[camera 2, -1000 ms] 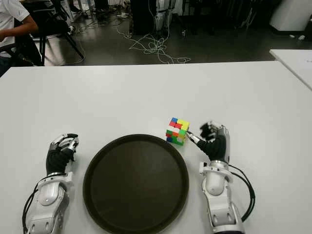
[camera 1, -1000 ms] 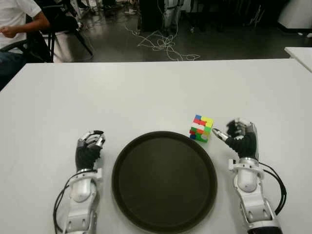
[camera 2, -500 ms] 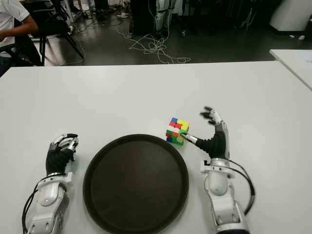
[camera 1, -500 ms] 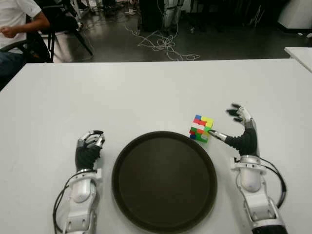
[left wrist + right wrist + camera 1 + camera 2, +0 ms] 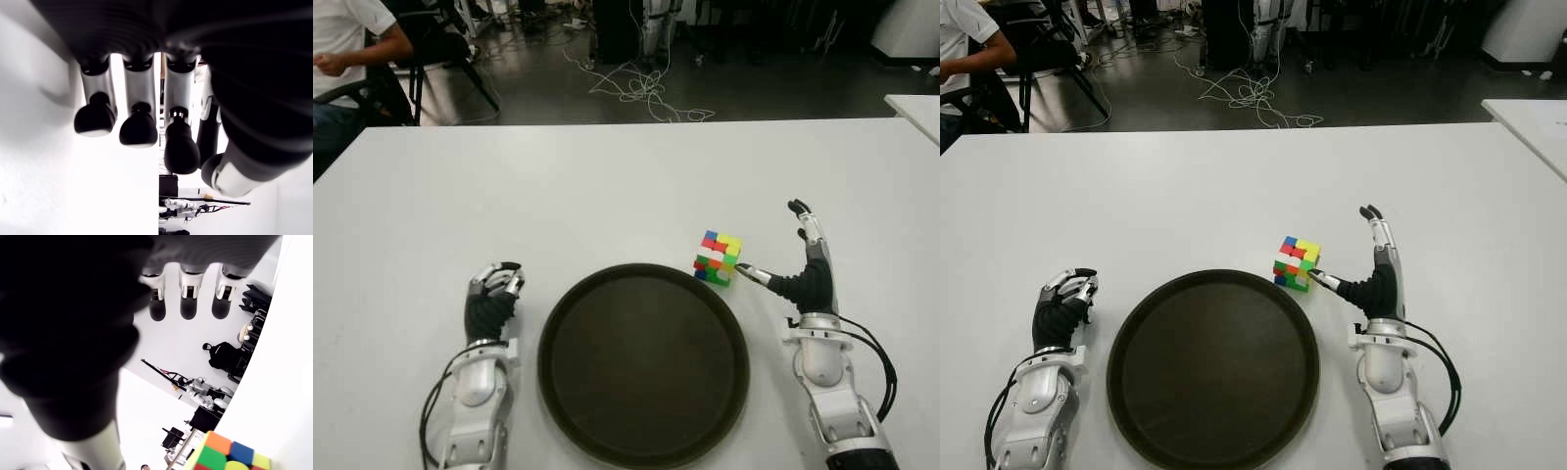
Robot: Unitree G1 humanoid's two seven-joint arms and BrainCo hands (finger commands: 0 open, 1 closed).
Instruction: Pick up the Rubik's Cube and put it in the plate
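The Rubik's Cube (image 5: 718, 258) stands on the white table (image 5: 607, 186) just beyond the far right rim of the round dark plate (image 5: 643, 362). My right hand (image 5: 793, 257) is immediately right of the cube, fingers stretched upward and spread, thumb tip pointing at the cube's lower right side; whether it touches is unclear. The right wrist view shows the straight fingers (image 5: 190, 289) and the cube's top corner (image 5: 227, 454). My left hand (image 5: 492, 294) shows left of the plate with its fingers (image 5: 138, 120) curled and holding nothing.
A person in a white shirt (image 5: 347, 39) sits on a chair beyond the table's far left corner. Cables (image 5: 641, 93) lie on the dark floor behind the table. Another white table's corner (image 5: 915, 108) shows at the far right.
My right hand has opened: its fingers went from curled to fully stretched upward, and the hand stayed beside the cube. The cube, plate and left hand have not moved.
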